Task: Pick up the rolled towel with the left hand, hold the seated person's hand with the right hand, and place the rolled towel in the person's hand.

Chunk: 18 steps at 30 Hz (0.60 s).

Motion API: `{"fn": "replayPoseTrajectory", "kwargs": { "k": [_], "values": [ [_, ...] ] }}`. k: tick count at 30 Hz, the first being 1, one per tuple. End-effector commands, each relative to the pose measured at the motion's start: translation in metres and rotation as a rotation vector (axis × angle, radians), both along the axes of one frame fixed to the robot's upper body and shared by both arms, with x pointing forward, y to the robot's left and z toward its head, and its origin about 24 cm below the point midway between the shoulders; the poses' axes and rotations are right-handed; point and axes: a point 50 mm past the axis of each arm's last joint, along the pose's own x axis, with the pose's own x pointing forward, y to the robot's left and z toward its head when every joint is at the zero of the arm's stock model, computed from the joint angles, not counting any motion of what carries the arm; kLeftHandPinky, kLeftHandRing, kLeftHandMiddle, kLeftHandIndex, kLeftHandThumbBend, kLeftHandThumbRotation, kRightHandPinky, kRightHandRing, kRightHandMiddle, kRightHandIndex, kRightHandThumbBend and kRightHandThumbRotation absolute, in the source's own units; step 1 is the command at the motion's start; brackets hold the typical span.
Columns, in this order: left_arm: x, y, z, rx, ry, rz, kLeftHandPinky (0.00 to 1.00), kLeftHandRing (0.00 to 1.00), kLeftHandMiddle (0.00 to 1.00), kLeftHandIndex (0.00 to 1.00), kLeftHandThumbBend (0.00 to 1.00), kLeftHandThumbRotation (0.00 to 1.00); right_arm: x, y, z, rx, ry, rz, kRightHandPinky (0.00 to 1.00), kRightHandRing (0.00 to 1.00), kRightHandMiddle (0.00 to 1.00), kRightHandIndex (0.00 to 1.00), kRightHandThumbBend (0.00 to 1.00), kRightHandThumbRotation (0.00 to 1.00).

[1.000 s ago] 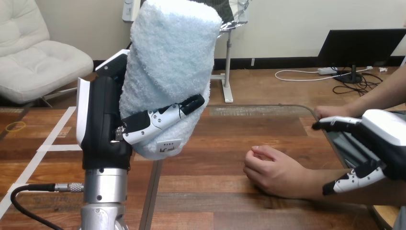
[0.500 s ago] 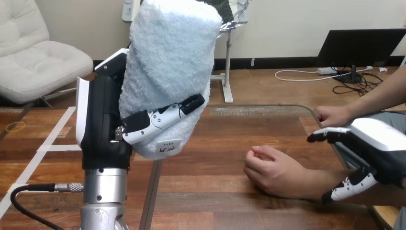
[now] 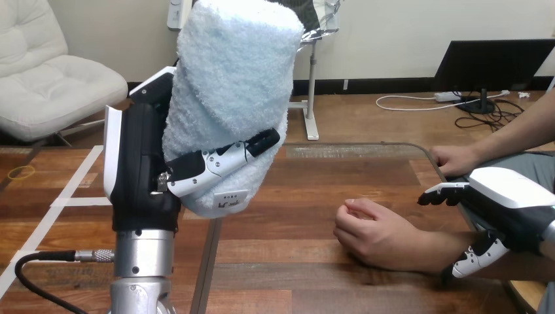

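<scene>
My left hand point(image 3: 141, 163) is raised close to the camera at the view's left, shut on the pale blue rolled towel point(image 3: 229, 91), which stands upright with its thumb across the lower part. The person's hand point(image 3: 376, 232) rests loosely curled on the wooden table point(image 3: 294, 261) at centre right. My right hand point(image 3: 507, 203) hovers over the person's forearm at the right edge, fingers extended above and thumb below, not closed round it. A second hand of the person point(image 3: 458, 157) rests at the table's far right edge.
A dark seam point(image 3: 209, 255) runs down the table just right of my left arm. The table's far edge curves round near the person's farther hand.
My right hand has dropped lower, coming down over the person's forearm. The left hand with the towel and the person's hands have stayed put.
</scene>
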Motion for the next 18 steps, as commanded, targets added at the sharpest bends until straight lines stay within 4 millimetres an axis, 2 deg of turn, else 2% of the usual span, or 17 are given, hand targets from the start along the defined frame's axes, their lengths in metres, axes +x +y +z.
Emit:
{"fn": "replayPoseTrajectory", "kwargs": {
  "k": [1,18],
  "values": [
    [0.006,-0.003,0.021,-0.028,-0.105,-0.017,0.17,0.23,0.30,0.34,0.51,0.00,0.017,0.000,0.021,-0.049,-0.083,0.020,0.78,0.80,0.82,0.79,1.00,0.18],
    [0.007,-0.003,0.021,-0.034,-0.105,-0.028,0.16,0.23,0.29,0.34,0.51,0.00,0.026,0.002,0.008,-0.135,-0.015,0.006,0.78,0.82,0.82,0.81,1.00,0.24]
  ]
}}
